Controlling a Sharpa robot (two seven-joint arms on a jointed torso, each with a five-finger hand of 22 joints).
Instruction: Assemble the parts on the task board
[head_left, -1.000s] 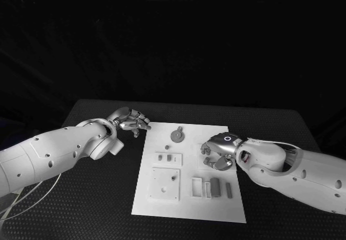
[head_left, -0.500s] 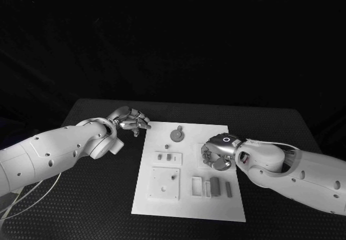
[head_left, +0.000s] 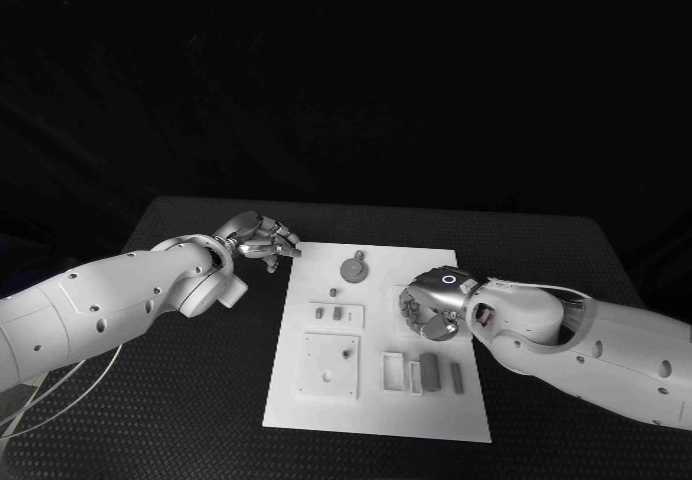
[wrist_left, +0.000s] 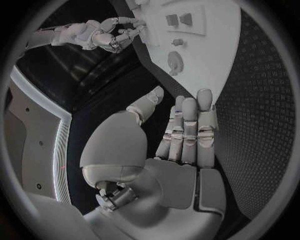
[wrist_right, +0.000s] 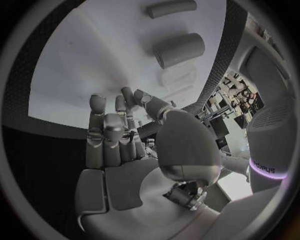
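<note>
**Arm/hand pose, current frame**

Left arm enters from the left, forearm angled inward. Left hand (head_left: 261, 240) empty, fingers (wrist_left: 187, 130) extended side by side, thumb apart. Right arm enters from the right, wrist bent downward. Right hand (head_left: 433, 303) palm-down, fingers (wrist_right: 100, 131) loosely curled, nothing held in either hand.

On the task board (head_left: 378, 420) we find its near strip and far right corner bare, open to a hand from above. Obstacles we list: the right hand (head_left: 433, 305) over the board's right edge at mid-length, fingers curled in towards the thumb and holding nothing; the left hand (head_left: 263, 240) off the board's far left corner, spread. Between them we see clear passage over the round part (head_left: 355, 268).
</note>
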